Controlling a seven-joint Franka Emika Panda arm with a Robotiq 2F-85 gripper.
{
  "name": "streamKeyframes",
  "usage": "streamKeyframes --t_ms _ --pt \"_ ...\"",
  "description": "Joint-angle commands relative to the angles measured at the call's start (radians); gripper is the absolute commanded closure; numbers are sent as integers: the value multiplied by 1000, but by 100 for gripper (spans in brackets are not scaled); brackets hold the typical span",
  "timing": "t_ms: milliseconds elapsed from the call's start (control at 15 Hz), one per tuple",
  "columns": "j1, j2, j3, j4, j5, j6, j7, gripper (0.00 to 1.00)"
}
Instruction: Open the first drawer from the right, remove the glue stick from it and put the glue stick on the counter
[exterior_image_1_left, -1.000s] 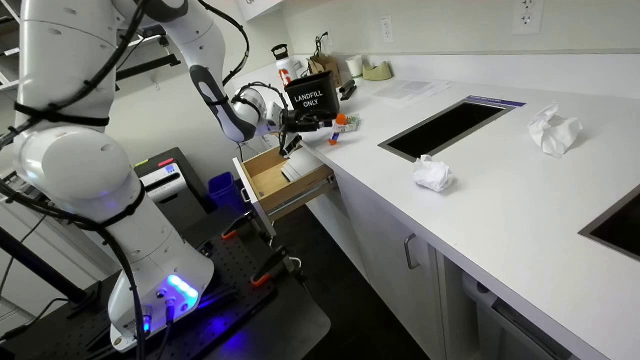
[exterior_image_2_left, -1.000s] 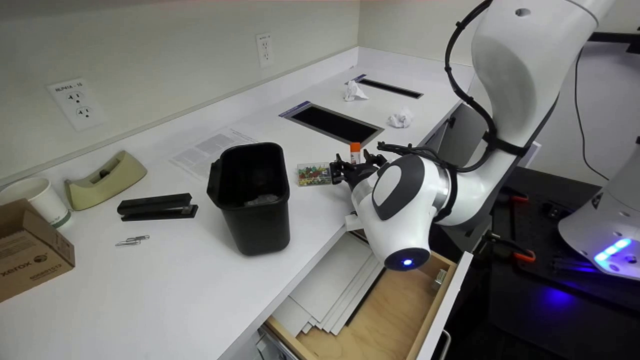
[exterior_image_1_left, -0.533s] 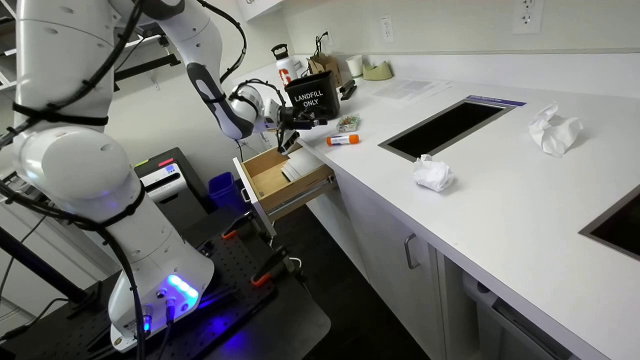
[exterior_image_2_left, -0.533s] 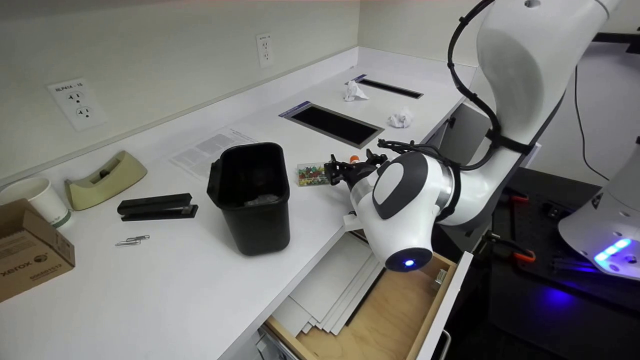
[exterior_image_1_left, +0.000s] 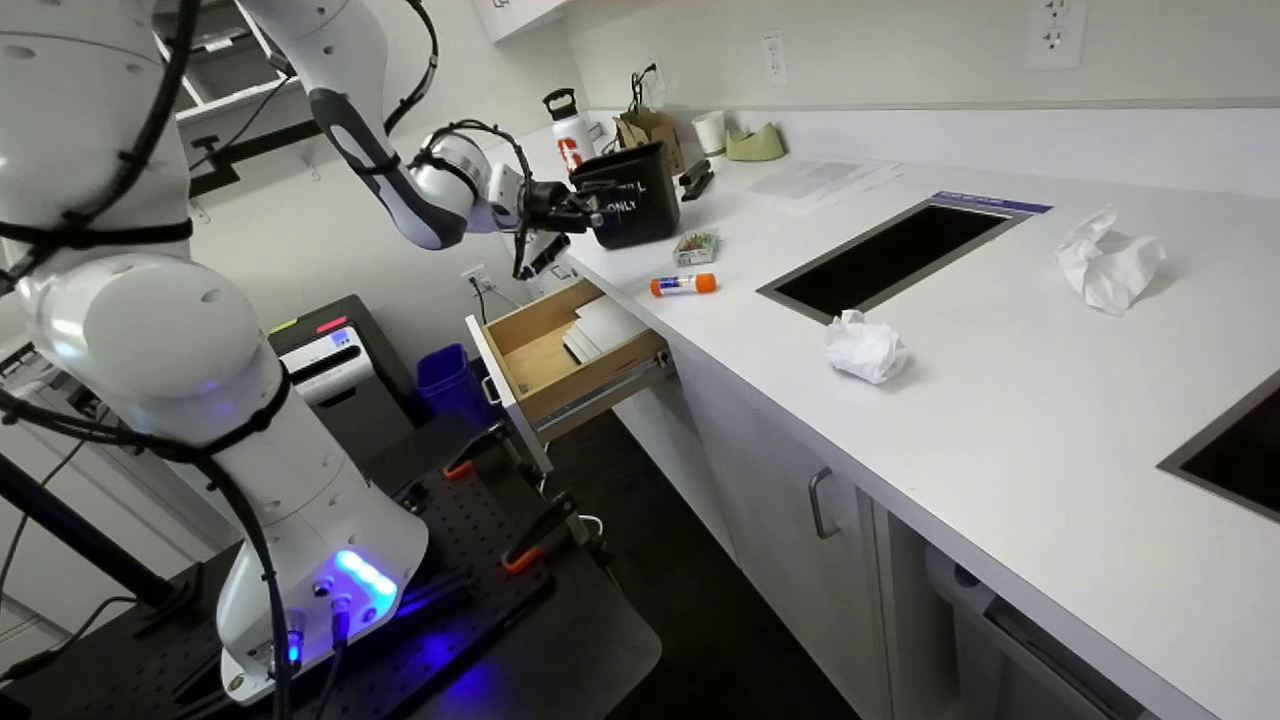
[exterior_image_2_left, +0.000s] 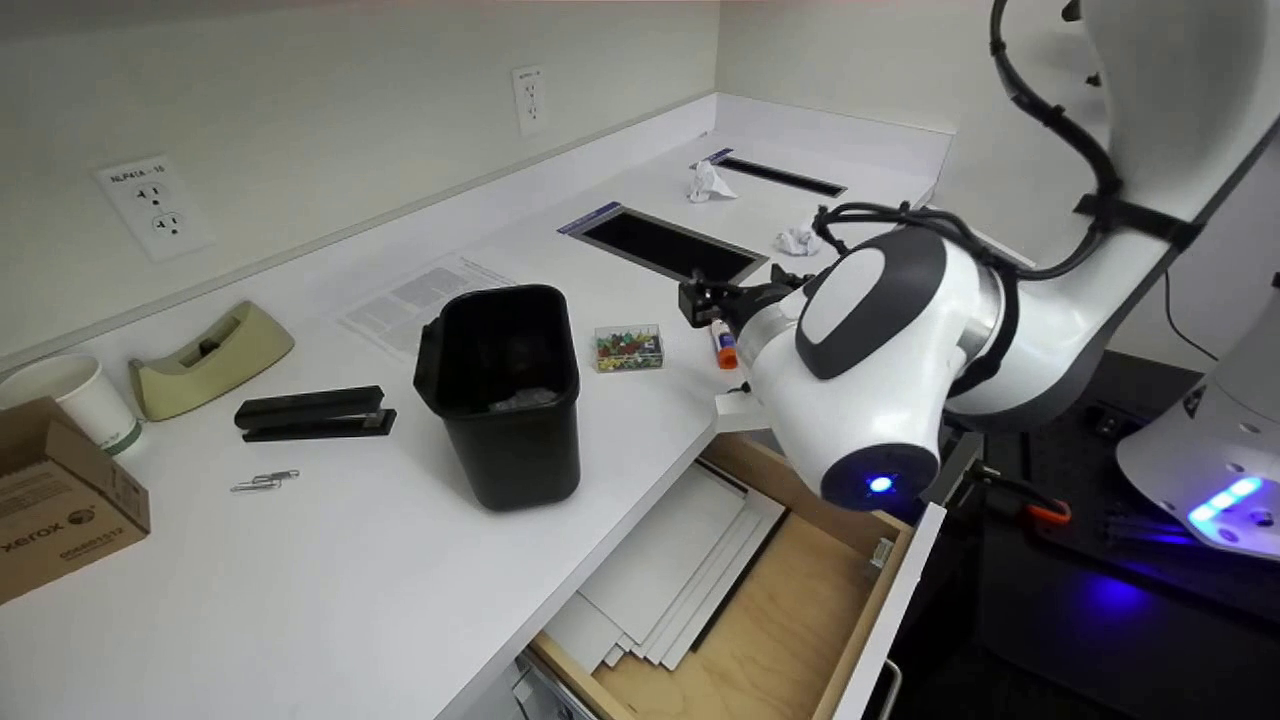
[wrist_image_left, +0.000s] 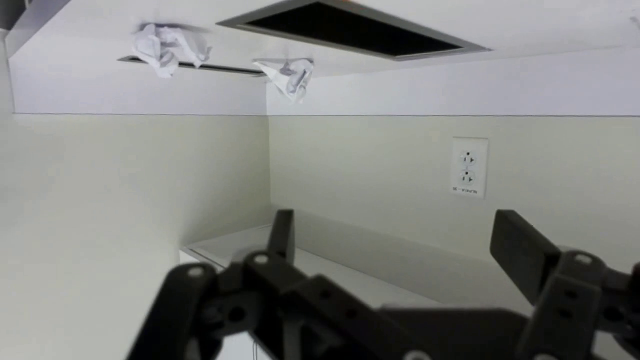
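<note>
Fingers (wrist_image_left: 524, 254) higher, glue stick (exterior_image_1_left: 683, 285) on counter (exterior_image_1_left: 1000, 390) (bin (exterior_image_1_left: 645, 212): “ONLY” legible)

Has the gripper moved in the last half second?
Yes: in an exterior view the gripper has moved up and to the right in the picture. It now overlaps the nearer slot, which it stood clear of then.

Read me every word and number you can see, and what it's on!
"ONLY": black bin; the gripper hides most letters above.
"xerox": cardboard box; number beneath too blurred.
"NLP41A": wall outlet; digits after it unclear.
Too small or blurred: glue stick label, other outlet labels, printed sheets, purple strip, bottle mark, cup mark.
</note>
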Motion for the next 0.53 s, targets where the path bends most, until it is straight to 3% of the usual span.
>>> streamKeyframes --t_ms 0,467 --pt "-29 -225 22 -133 99 23 -83 0" --pt "-22 -483 0 -233 175 117 -222 0"
